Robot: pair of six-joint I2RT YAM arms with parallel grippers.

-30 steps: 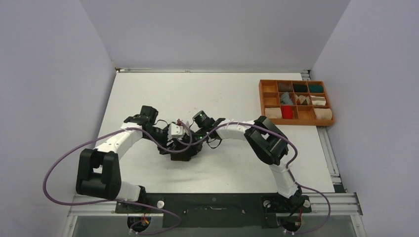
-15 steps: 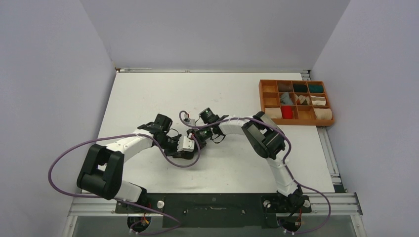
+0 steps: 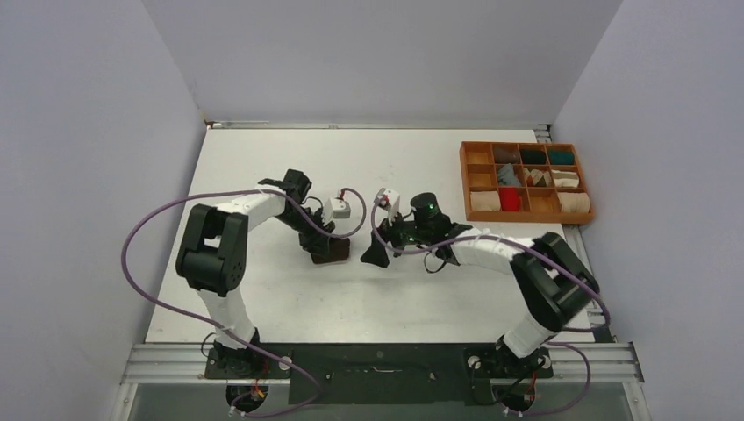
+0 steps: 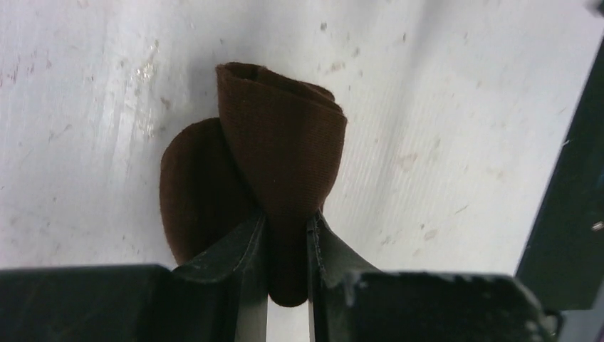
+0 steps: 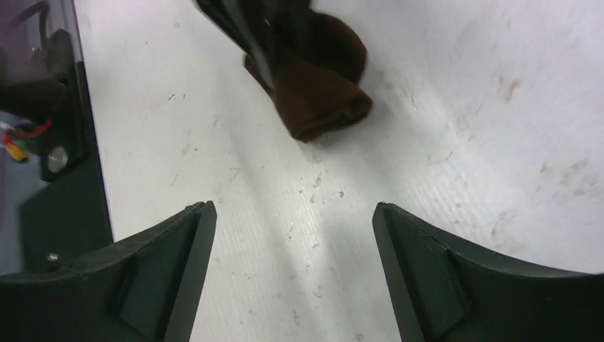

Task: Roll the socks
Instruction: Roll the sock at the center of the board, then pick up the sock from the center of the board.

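A dark brown sock point(image 4: 278, 157), folded over on itself, lies on the white table point(image 3: 439, 289) near the middle; from above the dark brown sock point(image 3: 332, 252) is a small dark lump. My left gripper point(image 4: 288, 231) is shut on its near end, fabric pinched between the fingers point(image 4: 242, 249). From above, the left gripper point(image 3: 323, 248) sits right on the sock. My right gripper point(image 5: 293, 210) is open with only bare table between its fingers, and the sock point(image 5: 320, 96) lies ahead of it. The right gripper point(image 3: 375, 256) stands just right of the sock.
A wooden tray point(image 3: 526, 216) with many compartments stands at the table's right edge, holding rolled bundles in beige, teal, grey, red and dark colours. Purple cables loop off both arms. Walls close in the table at left, back and right.
The right gripper has opened and drawn back to the right, off the sock. The left gripper came down and closed on the sock; both arms have spread apart.
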